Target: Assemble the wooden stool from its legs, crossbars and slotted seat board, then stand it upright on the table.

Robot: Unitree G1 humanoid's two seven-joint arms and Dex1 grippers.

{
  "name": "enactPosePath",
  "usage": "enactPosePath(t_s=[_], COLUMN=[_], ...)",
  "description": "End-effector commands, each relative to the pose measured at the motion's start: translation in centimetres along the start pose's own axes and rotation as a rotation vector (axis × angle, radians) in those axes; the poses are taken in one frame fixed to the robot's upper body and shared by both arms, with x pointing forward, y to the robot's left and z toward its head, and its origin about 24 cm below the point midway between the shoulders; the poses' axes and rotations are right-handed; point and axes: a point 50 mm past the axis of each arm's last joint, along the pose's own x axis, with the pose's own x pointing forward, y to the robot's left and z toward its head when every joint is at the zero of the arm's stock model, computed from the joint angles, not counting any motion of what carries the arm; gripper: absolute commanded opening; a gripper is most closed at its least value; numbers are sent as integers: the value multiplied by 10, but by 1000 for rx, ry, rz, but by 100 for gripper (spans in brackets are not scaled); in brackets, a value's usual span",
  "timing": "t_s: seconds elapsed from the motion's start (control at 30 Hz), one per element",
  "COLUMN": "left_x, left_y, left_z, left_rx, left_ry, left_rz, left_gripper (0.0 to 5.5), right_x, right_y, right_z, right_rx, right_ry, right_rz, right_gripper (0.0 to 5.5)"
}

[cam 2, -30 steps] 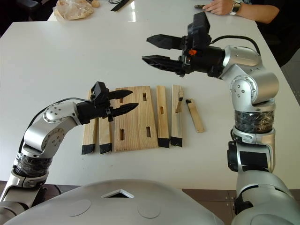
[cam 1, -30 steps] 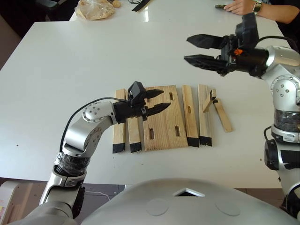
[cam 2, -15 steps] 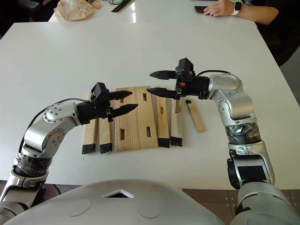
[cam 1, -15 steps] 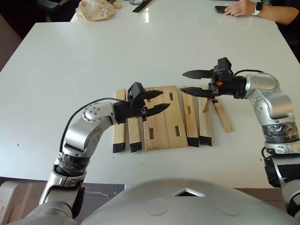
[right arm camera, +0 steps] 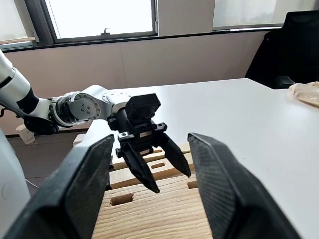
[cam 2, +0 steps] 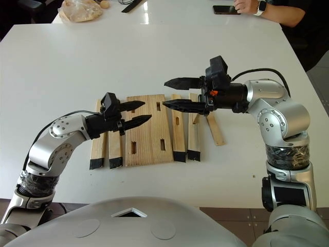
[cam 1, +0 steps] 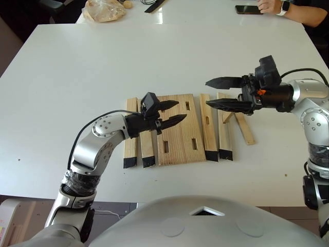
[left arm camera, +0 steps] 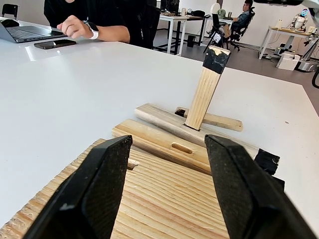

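The slotted seat board (cam 1: 177,131) lies flat mid-table. Two black-tipped legs (cam 1: 139,141) lie against its left side and two more legs (cam 1: 215,128) on its right. A crossbar (cam 1: 244,128) lies beyond those, and a short piece (left arm camera: 208,87) stands tilted in a leg's slot. My left gripper (cam 1: 180,110) is open and low over the board's left part, with nothing between its fingers (left arm camera: 102,186). My right gripper (cam 1: 207,92) is open too, hovering above the right-hand legs and pointing at the left gripper (right arm camera: 170,181).
A white table (cam 1: 92,72) stretches wide around the parts. At the far edge sit a crumpled plastic bag (cam 1: 105,9) and a dark phone (cam 1: 249,9). The near table edge (cam 1: 41,193) runs just below the wood.
My right arm swung down from high over the table to just above the right-hand legs, then drew back a little to the right. The left gripper barely moved.
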Motion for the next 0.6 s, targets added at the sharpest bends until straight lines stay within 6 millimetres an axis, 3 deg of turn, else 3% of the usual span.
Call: enactPosePath(t_s=[0.03, 0.27, 0.6], left_x=[0, 0, 0], left_y=[0, 1, -1], left_z=[-3, -3, -10], left_rx=[5, 6, -4], left_ry=[11, 15, 37], left_rz=[13, 9, 20], left_gripper=[271, 271, 271], right_x=[0, -3, -26], right_y=[6, 18, 39], right_z=[1, -11, -80], right_rx=[-15, 5, 84], right_ry=[32, 123, 471], right_rz=[32, 125, 215], right_gripper=[273, 273, 273])
